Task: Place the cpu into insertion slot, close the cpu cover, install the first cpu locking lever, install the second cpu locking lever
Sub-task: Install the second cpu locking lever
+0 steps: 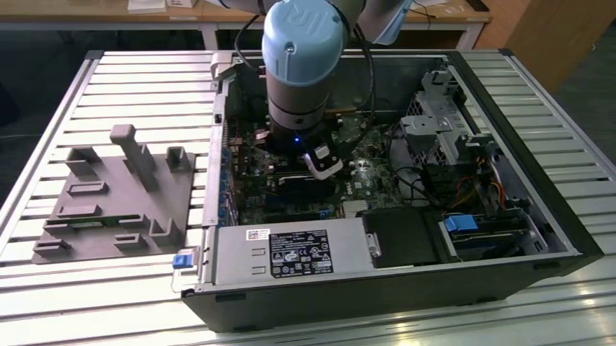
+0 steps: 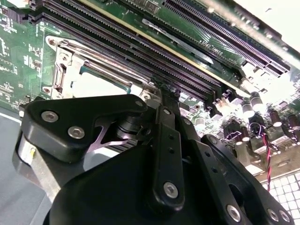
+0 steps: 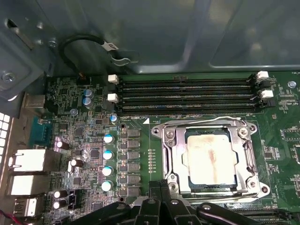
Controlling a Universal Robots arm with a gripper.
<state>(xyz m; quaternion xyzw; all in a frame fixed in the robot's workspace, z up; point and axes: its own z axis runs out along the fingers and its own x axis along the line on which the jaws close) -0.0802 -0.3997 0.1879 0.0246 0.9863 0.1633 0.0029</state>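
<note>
In the exterior view the arm reaches down into the open computer case (image 1: pixel 539 216) lying on the slatted desk (image 1: pixel 144 79), with the gripper (image 1: pixel 322 164) low over the green motherboard (image 1: pixel 371 180), and a grey fixture (image 1: pixel 115 198) sits well apart toward the exterior view's left. In the first wrist view the cpu (image 3: pixel 209 161) lies flat in the insertion slot (image 3: pixel 187 190), with the cpu cover (image 3: pixel 171 154) closed down around it so its dull face shows through the window, just beside the long black memory slots (image 3: pixel 187 93). The black fingers (image 2: pixel 168 154) stand close together in the second wrist view with nothing seen held, though whether they are fully closed I cannot tell, and they hang just beside the socket.
</note>
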